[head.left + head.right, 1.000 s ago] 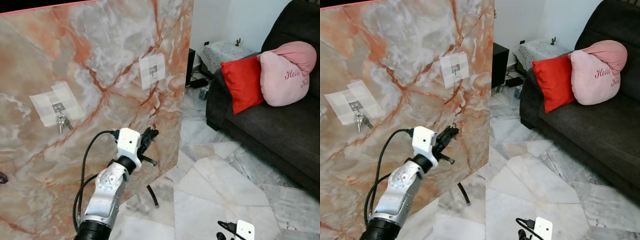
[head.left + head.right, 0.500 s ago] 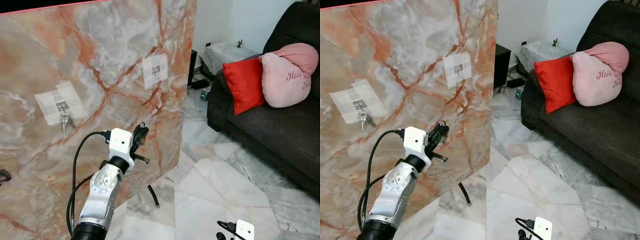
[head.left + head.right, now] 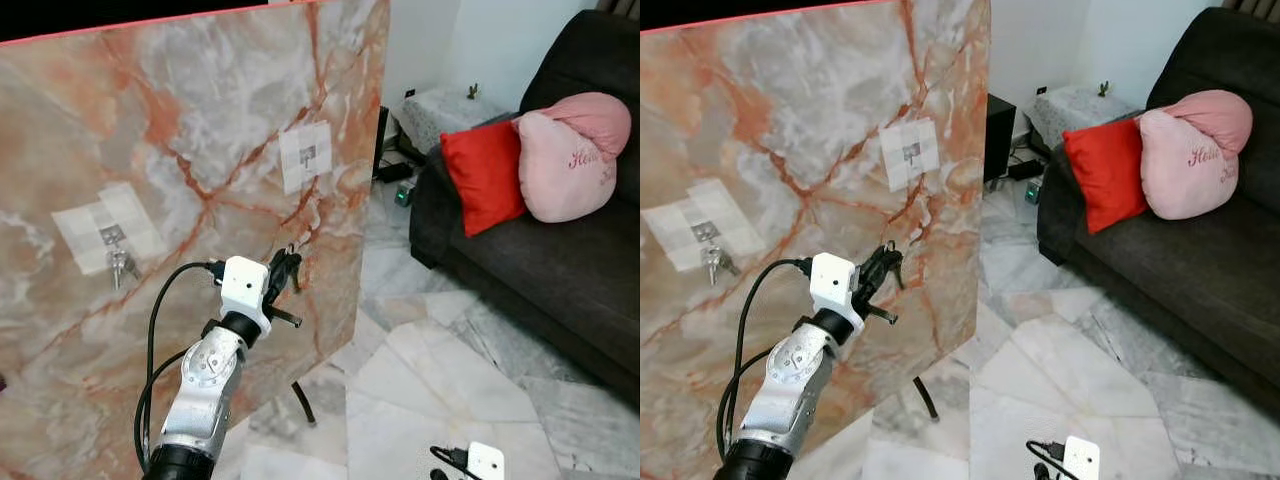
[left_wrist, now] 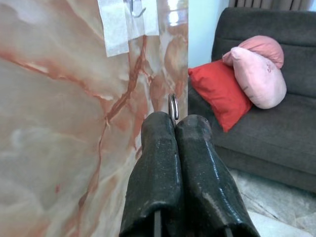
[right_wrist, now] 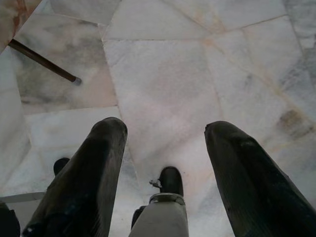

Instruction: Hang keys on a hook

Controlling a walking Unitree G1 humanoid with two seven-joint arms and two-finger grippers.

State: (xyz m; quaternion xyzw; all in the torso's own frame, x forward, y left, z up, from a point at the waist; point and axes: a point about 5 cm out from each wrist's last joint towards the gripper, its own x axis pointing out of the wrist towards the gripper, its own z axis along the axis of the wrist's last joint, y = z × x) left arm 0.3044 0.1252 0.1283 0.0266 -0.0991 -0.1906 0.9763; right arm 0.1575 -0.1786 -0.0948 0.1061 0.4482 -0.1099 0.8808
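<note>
My left gripper [image 3: 287, 267] is raised in front of the orange marble panel [image 3: 200, 120], below the empty hook [image 3: 307, 154] on its white taped patch. The fingers [image 4: 158, 148] are pressed together, shut on a metal key ring [image 4: 173, 106] that sticks out past their tips. In the left wrist view the empty hook [image 4: 134, 7] is above and beyond the fingertips, apart from the ring. A second hook on the panel's left patch holds a bunch of keys [image 3: 119, 264]. My right gripper [image 5: 165, 133] hangs open over the floor, holding nothing.
The panel stands on thin dark legs [image 3: 300, 400] on a pale marble tile floor [image 3: 450, 370]. A dark sofa [image 3: 560, 250] with a red cushion [image 3: 485, 170] and a pink one [image 3: 570, 150] stands to the right. A small covered table [image 3: 440, 108] is behind.
The head view has shifted a little. My left gripper drew slightly left and now sits a bit nearer under the empty hook, still shut on the ring.
</note>
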